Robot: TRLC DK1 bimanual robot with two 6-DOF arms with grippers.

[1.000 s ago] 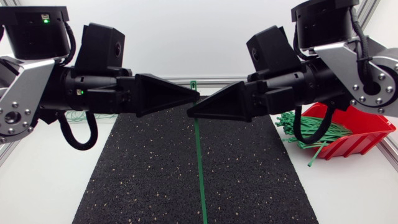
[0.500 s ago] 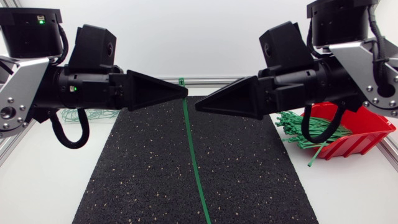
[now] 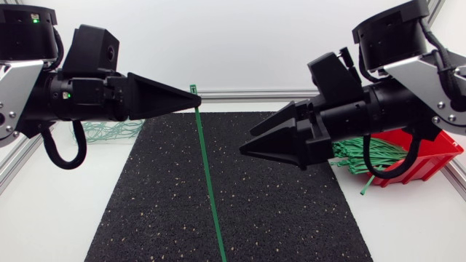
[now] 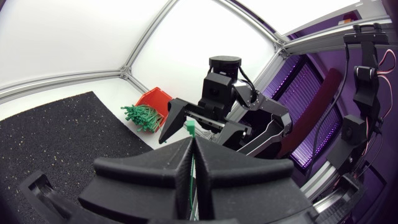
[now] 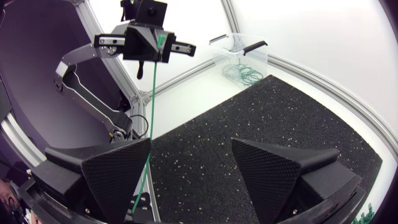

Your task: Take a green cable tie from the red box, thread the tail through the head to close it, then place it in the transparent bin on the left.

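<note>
My left gripper is shut on a green cable tie just below its head. The tie hangs straight down over the black mat, its loop unclosed. In the left wrist view the tie head pokes out above the shut fingers. My right gripper is to the right of the tie, apart from it, and holds nothing. Its fingers stand wide open in the right wrist view. The red box with several green ties sits at the right. The transparent bin holds closed green loops.
One loose green tie hangs over the front of the red box onto the white table. An aluminium rail runs along the back edge of the table.
My right gripper has opened, let go of the tie and drawn back to the right. My left gripper has carried the tie to the left.
</note>
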